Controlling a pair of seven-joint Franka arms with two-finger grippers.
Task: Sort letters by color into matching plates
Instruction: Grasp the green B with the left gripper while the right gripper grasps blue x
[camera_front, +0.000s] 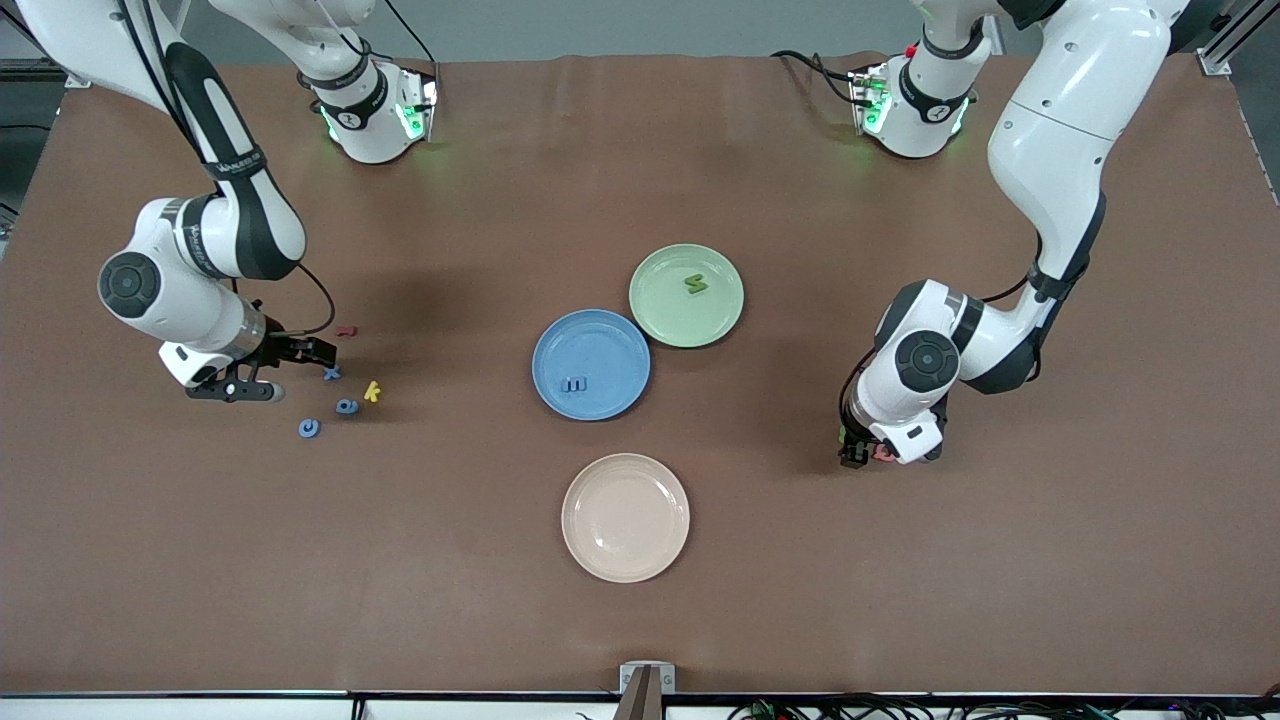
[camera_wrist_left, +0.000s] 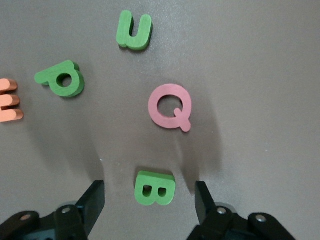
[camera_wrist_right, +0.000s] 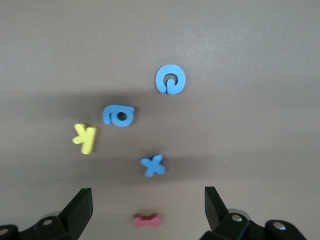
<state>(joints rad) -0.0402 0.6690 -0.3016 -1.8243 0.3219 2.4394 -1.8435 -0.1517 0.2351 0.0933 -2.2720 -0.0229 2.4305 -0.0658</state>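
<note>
The blue plate (camera_front: 591, 363) sits near the middle of the table and serves as the landmark here; a blue letter E (camera_front: 574, 384) lies on it. The pale green plate (camera_front: 687, 295) touches it, farther from the front camera and toward the left arm's end, and carries a green letter. A cream plate (camera_front: 626, 517) lies nearer the front camera than the blue plate. Toward the right arm's end of the table from the blue plate, the right gripper (camera_wrist_right: 148, 207) hovers low over a small group of letters with its fingers spread wide and nothing between them: a blue X (camera_wrist_right: 153, 165), a blue lowercase a (camera_wrist_right: 119, 115), a blue G (camera_wrist_right: 170, 79), a yellow K (camera_wrist_right: 85, 137) and a dark red letter (camera_wrist_right: 147, 220). Toward the left arm's end from the blue plate, the left gripper (camera_wrist_left: 149, 202) is down close to the table, its fingers apart on either side of a green B (camera_wrist_left: 154, 188) without touching it. Beside that letter lie a pink Q (camera_wrist_left: 170, 107), a green U (camera_wrist_left: 134, 31), a green P (camera_wrist_left: 62, 79) and an orange E (camera_wrist_left: 9, 100).
</note>
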